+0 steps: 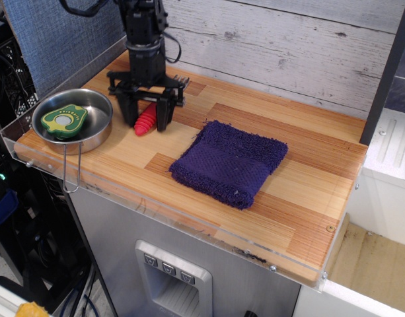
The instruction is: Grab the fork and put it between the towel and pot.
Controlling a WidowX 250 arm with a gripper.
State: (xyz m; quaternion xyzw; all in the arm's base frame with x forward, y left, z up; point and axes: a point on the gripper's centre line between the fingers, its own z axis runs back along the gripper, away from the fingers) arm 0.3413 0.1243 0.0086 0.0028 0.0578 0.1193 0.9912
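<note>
The fork [147,121] shows its red ribbed handle lying on the wooden counter between the pot [100,100] and the towel [230,162]. Its tine end is mostly hidden behind the gripper. My gripper [145,116] stands straight over the fork. It is open, with one black finger on each side of the handle and a gap to it. The pot is a shallow steel pan at the left edge, its wire handle hanging over the front. The dark blue-purple towel lies right of the fork.
A green and yellow avocado-shaped toy [65,120] lies in the pot. A grey plank wall [288,46] runs along the back and a blue panel [57,33] stands at the left. A clear plastic lip [156,201] edges the counter's front.
</note>
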